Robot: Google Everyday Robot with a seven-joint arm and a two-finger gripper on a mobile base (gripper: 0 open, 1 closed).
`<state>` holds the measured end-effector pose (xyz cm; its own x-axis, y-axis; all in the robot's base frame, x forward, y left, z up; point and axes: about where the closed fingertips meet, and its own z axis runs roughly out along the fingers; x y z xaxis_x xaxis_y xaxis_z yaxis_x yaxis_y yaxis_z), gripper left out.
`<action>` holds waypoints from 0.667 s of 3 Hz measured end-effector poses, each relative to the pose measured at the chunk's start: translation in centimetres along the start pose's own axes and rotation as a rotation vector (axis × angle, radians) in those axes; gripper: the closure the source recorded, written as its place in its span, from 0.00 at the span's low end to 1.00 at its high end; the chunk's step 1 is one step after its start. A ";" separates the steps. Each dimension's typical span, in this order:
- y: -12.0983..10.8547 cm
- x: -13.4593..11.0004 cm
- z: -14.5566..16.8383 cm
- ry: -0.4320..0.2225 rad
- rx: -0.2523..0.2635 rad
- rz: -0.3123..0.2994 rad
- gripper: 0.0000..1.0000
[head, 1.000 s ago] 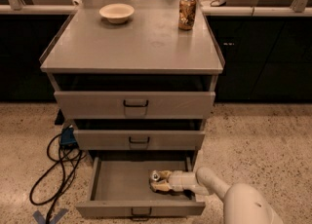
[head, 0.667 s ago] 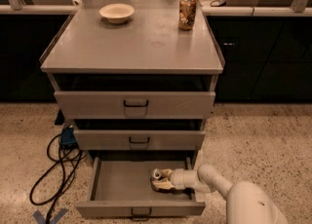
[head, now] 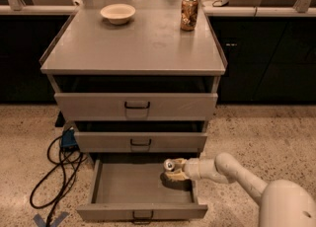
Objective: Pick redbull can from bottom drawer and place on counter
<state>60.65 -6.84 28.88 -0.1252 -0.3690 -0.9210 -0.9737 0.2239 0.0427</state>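
The bottom drawer (head: 128, 191) is pulled open, showing its flat grey floor. Over its right rear part my gripper (head: 174, 170) reaches in from the right on a white arm. It is shut on the redbull can (head: 169, 165), a small silvery can whose shiny lid faces up and to the left. The can is held a little above the drawer floor, close to the right wall. The counter (head: 133, 43) is the broad grey top of the cabinet, well above the gripper.
A white bowl (head: 117, 13) sits at the back left of the counter and a brown-gold can (head: 189, 13) at the back right. Two upper drawers (head: 136, 105) stand slightly open above the gripper. Black cables (head: 57, 171) lie on the floor to the left.
The gripper has risen and drawn back to the right with the redbull can in it; the can has left the drawer floor. Nothing on the counter moved.
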 end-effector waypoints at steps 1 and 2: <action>-0.8 -5.4 -5.0 -0.002 0.057 -0.109 1.00; -0.8 -5.4 -5.0 -0.002 0.056 -0.108 1.00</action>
<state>61.11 -9.53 35.80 -0.0192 -0.3917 -0.9199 -0.9693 0.2329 -0.0789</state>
